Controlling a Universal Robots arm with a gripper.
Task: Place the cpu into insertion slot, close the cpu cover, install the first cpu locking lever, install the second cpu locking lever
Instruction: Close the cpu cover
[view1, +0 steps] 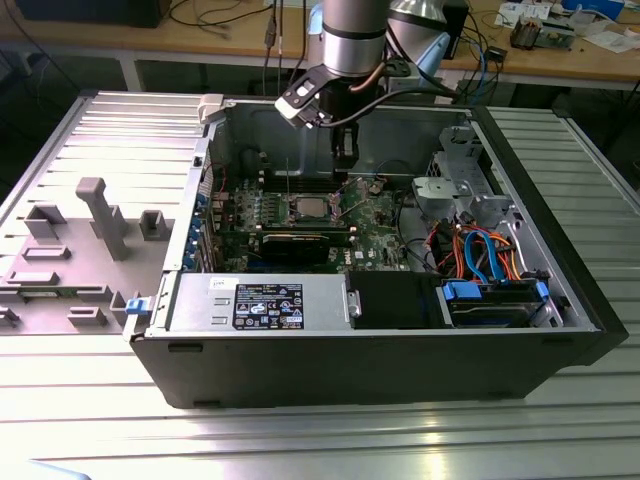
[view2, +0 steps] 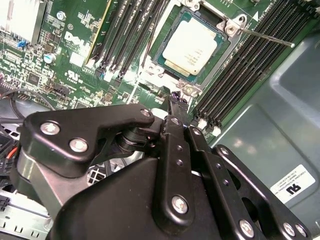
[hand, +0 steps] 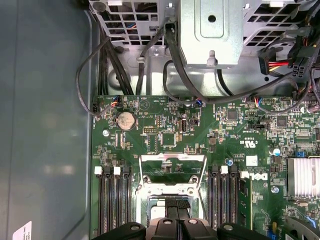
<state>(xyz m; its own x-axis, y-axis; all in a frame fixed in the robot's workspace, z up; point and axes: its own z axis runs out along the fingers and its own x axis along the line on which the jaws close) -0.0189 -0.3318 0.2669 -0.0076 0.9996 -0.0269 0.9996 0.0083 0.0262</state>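
Second wrist view: claw (view2: 174, 102) is low over the motherboard (view2: 65, 60). Fingers are pressed together, nothing seen between them. The tip sits at the near edge of the insertion slot (view2: 221, 54).

The cpu (view2: 192, 45) lies flat in the slot, dull silver top up, square to the silver frame. It is just ahead of my tip on this side, close but apart from it. Placing looks done.

First wrist view, looking past the other side of the claw (hand: 176, 212): the cpu cover (hand: 172, 158) stands open, not over the chip, and green board shows through its window. It lies just beyond my tip, on the side away from the cpu. So my tip is between chip and cover, near what I judge to be the cover's hinge edge. I cannot tell whether I touch the cover.

A locking lever (view2: 265, 37), a thin steel rod, is unlatched. Its long axis runs out from the slot's far corner over the memory slots (view2: 240, 80), past the cpu from me and well apart from the claw. I cannot make out a second lever for sure.

Exterior view: claw (view1: 344, 152) hangs inside the open computer case (view1: 400, 360), with the chip (view1: 307, 208) lower and toward the exterior view's left of it.

Cover not yet closed, lever not yet latched.
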